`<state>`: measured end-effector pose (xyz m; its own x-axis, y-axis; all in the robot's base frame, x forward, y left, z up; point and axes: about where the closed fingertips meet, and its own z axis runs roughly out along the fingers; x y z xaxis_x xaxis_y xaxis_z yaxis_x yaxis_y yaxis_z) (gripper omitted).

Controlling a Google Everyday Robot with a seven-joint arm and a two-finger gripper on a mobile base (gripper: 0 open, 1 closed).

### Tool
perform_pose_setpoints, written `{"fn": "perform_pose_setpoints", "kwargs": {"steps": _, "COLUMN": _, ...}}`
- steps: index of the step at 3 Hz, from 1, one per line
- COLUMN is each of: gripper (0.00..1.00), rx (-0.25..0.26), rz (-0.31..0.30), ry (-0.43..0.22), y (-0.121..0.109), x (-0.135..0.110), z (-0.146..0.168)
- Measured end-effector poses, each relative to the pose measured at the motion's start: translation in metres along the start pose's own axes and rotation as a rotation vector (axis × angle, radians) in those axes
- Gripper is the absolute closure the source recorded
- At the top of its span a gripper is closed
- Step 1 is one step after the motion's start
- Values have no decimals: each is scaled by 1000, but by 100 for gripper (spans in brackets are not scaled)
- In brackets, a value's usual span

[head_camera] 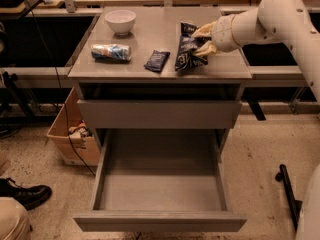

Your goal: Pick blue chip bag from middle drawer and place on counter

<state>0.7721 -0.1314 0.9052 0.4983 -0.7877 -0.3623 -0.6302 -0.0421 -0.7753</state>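
Note:
The blue chip bag (188, 51) stands on the counter (160, 39), right of centre, dark navy with white lettering. My gripper (202, 40) comes in from the right on a white arm and is opening at the bag's right side, with one tan finger above and one below the bag's edge. The middle drawer (159, 181) is pulled wide open below, and its flat grey floor is bare.
A white bowl (120, 21) sits at the counter's back left. A blue-and-white can (111, 52) lies on its side at the left. A small flat dark-blue packet (156, 60) lies left of the bag. A cardboard box (71, 134) stands on the floor at left.

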Motion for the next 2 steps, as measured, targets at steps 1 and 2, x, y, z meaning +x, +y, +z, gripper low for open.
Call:
{"fn": "perform_pose_setpoints", "kwargs": {"steps": 1, "gripper": 50, "rx": -7, "rz": -65, "ry": 6, "y": -8, "x": 13, "z": -9}}
{"fn": "perform_pose_setpoints", "kwargs": {"steps": 2, "gripper": 27, "rx": -22, "rz": -111, "ry": -10, "y": -11, "x": 10, "z": -15}}
